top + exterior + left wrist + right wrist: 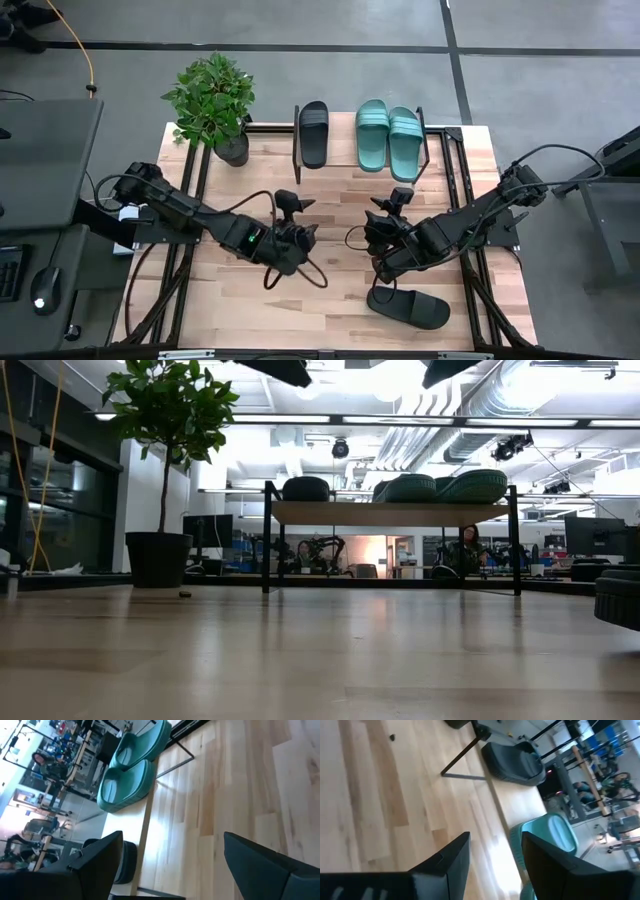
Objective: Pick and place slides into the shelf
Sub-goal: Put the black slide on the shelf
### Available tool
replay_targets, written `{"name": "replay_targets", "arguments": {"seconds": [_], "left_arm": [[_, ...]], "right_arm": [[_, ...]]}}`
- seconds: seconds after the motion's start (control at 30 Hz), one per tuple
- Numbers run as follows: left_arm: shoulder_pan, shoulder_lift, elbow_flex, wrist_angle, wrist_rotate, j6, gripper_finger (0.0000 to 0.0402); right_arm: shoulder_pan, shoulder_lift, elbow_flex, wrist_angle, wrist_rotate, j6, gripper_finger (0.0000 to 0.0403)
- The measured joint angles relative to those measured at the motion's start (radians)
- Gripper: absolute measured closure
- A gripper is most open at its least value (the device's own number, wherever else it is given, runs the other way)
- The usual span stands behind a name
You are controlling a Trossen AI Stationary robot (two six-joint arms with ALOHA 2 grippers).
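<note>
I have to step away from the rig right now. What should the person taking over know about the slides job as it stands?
Left tool: open, empty, hovering above mid-table.
Right tool: open, empty, hovering above mid-table, facing the shelf.
Shelf: at the far edge of the table, beside the potted plant.
Done: three slides on the shelf top, one black slide and the teal pair side by side.
Left: the second black slide lies on the table near the front edge, close under the right arm. It seems the right arm's pick; space for it looks free next to the black one.
</note>
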Motion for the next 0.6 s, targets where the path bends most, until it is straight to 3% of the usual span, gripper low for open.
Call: {"name": "replay_targets", "arguments": {"seconds": [0.23,0.6], "left_arm": [[-0.037,0.000,0.000,0.006,-0.039,-0.021,0.0076],[-0.034,0.000,0.000,0.021,0.075,-0.114,0.0076]], "right_arm": [[0.000,0.000,0.000,0.002,-0.078,0.012,0.0235],[0.000,0.000,0.000,0.005,-0.204,0.105,0.0235]]}}
